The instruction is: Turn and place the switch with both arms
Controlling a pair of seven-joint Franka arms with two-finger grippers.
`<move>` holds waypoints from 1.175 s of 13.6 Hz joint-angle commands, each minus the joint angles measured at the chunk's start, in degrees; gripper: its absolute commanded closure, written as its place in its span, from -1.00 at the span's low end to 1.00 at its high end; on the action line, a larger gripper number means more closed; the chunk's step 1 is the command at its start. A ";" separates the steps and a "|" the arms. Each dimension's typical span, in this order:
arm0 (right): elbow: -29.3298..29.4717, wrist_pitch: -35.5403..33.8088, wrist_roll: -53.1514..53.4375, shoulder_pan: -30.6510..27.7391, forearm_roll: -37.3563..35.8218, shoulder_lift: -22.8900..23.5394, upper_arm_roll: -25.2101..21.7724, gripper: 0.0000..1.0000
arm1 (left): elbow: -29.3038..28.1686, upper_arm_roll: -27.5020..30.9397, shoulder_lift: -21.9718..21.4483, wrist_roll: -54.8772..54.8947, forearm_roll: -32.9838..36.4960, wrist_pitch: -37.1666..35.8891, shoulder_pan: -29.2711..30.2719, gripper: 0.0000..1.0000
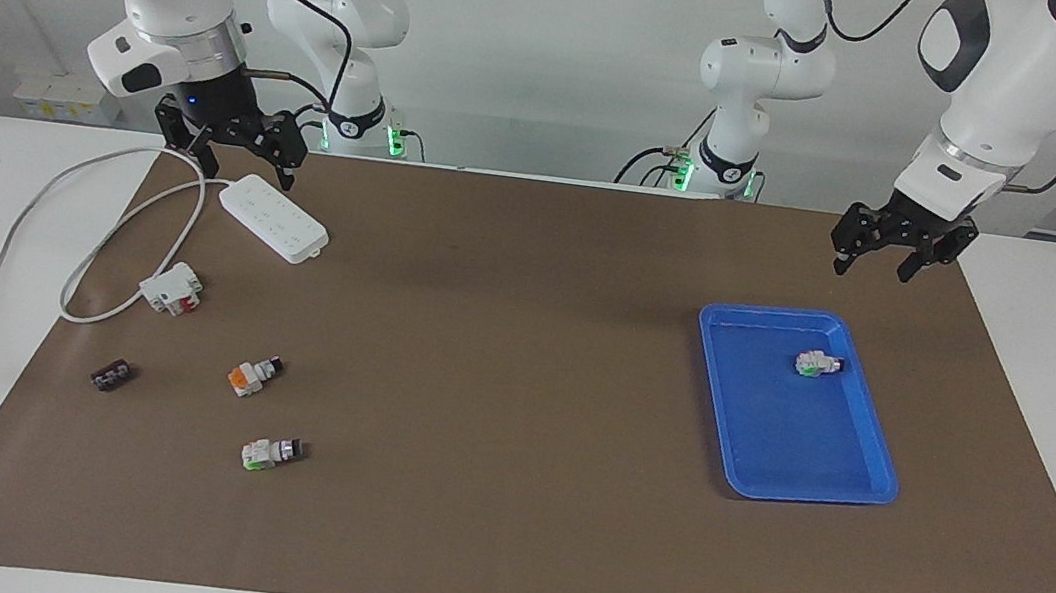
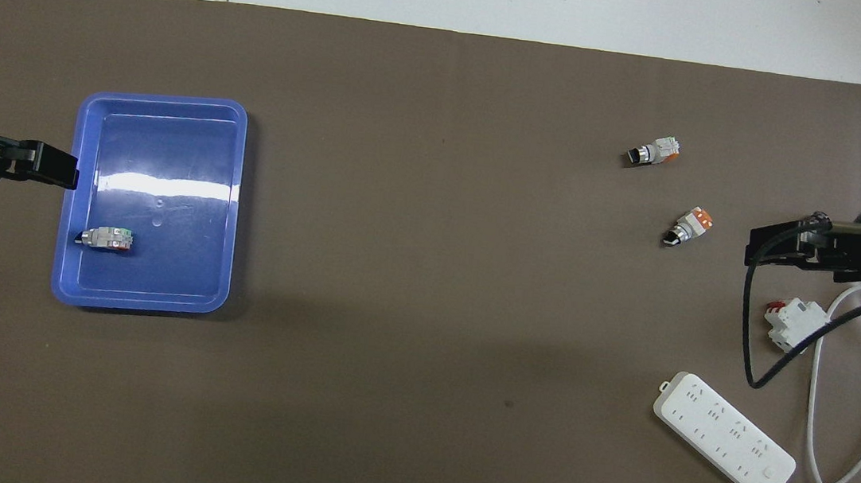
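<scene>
Three switches are in view. One switch [image 1: 819, 364] lies on its side in the blue tray [image 1: 792, 440], green face showing; it also shows in the overhead view [image 2: 107, 239]. Two more lie on the brown mat toward the right arm's end: one with its orange block showing [image 1: 254, 376] [image 2: 688, 226], and one farther from the robots [image 1: 272, 453] [image 2: 652, 152]. My right gripper [image 1: 247, 166] [image 2: 758, 245] is open and empty, raised over the mat. My left gripper [image 1: 872, 268] [image 2: 62, 169] is open and empty, raised over the mat beside the tray's edge.
A white power strip [image 1: 274, 218] [image 2: 726, 435] with a looping cable lies to one side of the right gripper. A white block with red parts [image 1: 171, 287] [image 2: 794, 321] and a small dark brown block [image 1: 111, 374] lie near the two loose switches.
</scene>
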 commanded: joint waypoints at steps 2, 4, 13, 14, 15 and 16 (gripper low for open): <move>-1.06 -0.06 -1.03 -0.19 -0.54 -0.59 -0.20 -1.00 | -1.97 0.39 -1.65 -0.01 -0.64 1.32 -0.55 -0.99; -1.15 0.12 -1.03 0.07 -2.47 -0.59 -0.20 -1.00 | -1.88 0.39 -1.65 0.07 -0.64 1.32 -0.55 -0.99; -0.97 0.12 -0.86 -0.37 -1.77 -0.59 -0.11 -1.00 | -1.79 0.39 -1.56 0.16 -0.64 1.67 -0.55 -1.00; -1.06 0.12 -0.85 -0.28 -1.69 -0.59 -0.11 -1.00 | -1.71 0.39 -1.56 0.16 -0.64 1.76 -0.55 -1.00; -1.06 0.12 -0.77 -0.28 -1.69 -0.59 -0.11 -1.00 | -1.71 0.39 -1.56 0.25 -0.64 1.93 -0.55 -1.00; -1.06 0.12 -0.77 -0.28 -1.69 -0.59 -0.11 -1.00 | -1.79 0.39 -1.56 0.25 -0.64 2.11 -0.55 -1.00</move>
